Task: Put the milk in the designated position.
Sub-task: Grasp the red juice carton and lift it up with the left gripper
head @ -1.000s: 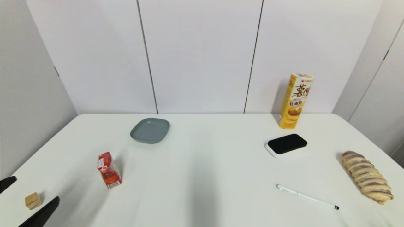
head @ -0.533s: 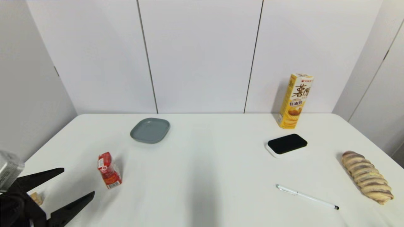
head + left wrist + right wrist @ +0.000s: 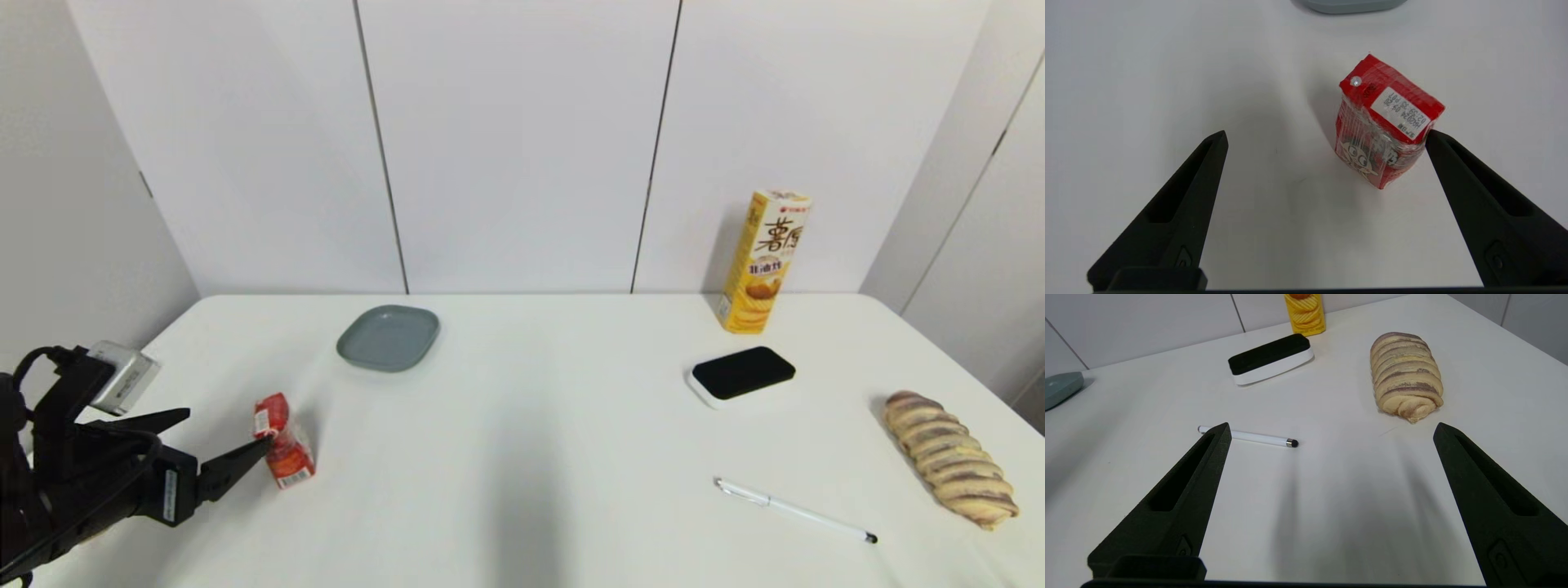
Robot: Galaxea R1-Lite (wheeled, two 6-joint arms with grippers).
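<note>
The milk [image 3: 282, 440] is a small red carton with a white label, standing upright on the table's left side; the left wrist view shows the milk [image 3: 1386, 122] wrapped in clear film. My left gripper [image 3: 224, 431] is open just left of it, low over the table. One fingertip [image 3: 1433, 136] is at the carton's top edge, and the other fingertip [image 3: 1218, 141] is well apart from it. The carton stands off-centre between the fingers. My right gripper [image 3: 1331, 430] shows only in its own wrist view, open, holding nothing, above the table's right side.
A grey plate [image 3: 389, 337] lies behind the milk. A tall yellow snack box [image 3: 762, 262] stands at the back right, with a black-topped eraser [image 3: 741, 375], a white pen [image 3: 793, 510] and a braided bread loaf [image 3: 949, 458] nearer the front right.
My left gripper has come up from the bottom left corner and moved right to the milk, open throughout. It now covers the small wooden block seen earlier. The milk has not moved.
</note>
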